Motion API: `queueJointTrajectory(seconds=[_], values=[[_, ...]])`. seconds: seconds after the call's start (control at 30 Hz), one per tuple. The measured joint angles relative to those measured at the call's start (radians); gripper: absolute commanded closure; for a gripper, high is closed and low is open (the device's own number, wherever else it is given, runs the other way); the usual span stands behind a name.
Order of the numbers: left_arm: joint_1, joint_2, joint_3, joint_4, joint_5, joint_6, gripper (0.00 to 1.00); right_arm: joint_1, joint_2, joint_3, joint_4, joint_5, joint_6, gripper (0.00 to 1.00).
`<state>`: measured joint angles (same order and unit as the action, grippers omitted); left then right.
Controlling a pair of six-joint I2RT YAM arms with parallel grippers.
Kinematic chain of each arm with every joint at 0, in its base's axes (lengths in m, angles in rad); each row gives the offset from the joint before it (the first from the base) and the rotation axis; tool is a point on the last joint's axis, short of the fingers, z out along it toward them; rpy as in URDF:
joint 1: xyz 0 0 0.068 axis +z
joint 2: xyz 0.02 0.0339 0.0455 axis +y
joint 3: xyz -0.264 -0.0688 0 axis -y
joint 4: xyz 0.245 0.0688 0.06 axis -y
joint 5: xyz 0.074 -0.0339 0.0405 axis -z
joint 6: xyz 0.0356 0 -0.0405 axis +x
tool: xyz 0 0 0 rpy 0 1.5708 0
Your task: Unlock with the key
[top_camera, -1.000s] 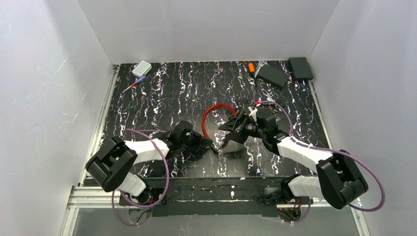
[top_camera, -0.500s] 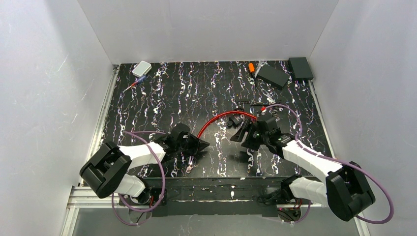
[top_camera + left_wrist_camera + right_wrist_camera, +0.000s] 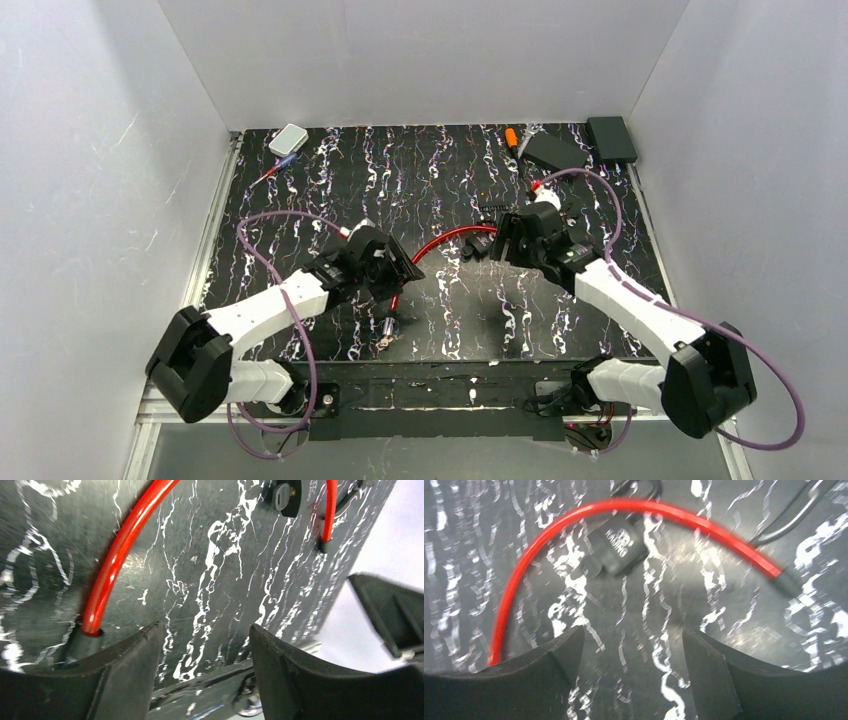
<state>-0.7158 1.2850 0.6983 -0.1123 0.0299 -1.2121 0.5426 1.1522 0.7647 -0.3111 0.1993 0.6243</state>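
My left tool [image 3: 202,635] hangs low over the tabletop [image 3: 400,180] with its jaws well apart and nothing between them. One black-capped end of the red cable [image 3: 125,545] lies just beside the left jaw. My right tool [image 3: 629,635] is likewise spread wide and holds nothing. It hovers above the black lock body [image 3: 616,550], which carries white lettering and sits just under the cable's arc.

From above, the cable bows between my two tools, and the lock body lies just beside the right one. The cable's capped end lies on the tabletop near the front edge, close to my left tool and touched by neither.

The tabletop is black, streaked all over with white and faint purple marbling, with a metal rail [image 3: 215,225] down its left side. At the back left sits a small white box [image 3: 288,139]. At the back right are two black boxes [image 3: 555,153] and a small orange-handled implement [image 3: 511,137]. Plain white walls [image 3: 420,60] close in three sides.
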Motion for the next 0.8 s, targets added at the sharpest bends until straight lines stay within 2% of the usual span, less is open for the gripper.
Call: queueJointTrajectory(seconds=[0.1,0.3,0.5,0.7,0.8], values=[[-0.003,-0.050,0.060,-0.121,-0.049,0.137,0.34,0.000,0.079,0.071,-0.008,0.085,-0.089,0.18],[-0.055,-0.072,0.064,-0.291,-0.095,0.332,0.35,-0.009,0.260,0.141,-0.003,0.181,-0.304,0.20],[-0.127,-0.035,0.064,-0.373,-0.139,0.401,0.35,-0.020,0.392,0.191,-0.013,0.161,-0.496,0.19],[-0.161,0.051,0.064,-0.400,-0.182,0.419,0.37,-0.040,0.464,0.249,-0.002,0.135,-0.594,0.19],[-0.170,0.091,0.066,-0.403,-0.202,0.419,0.43,-0.075,0.514,0.274,0.000,0.111,-0.632,0.21]])
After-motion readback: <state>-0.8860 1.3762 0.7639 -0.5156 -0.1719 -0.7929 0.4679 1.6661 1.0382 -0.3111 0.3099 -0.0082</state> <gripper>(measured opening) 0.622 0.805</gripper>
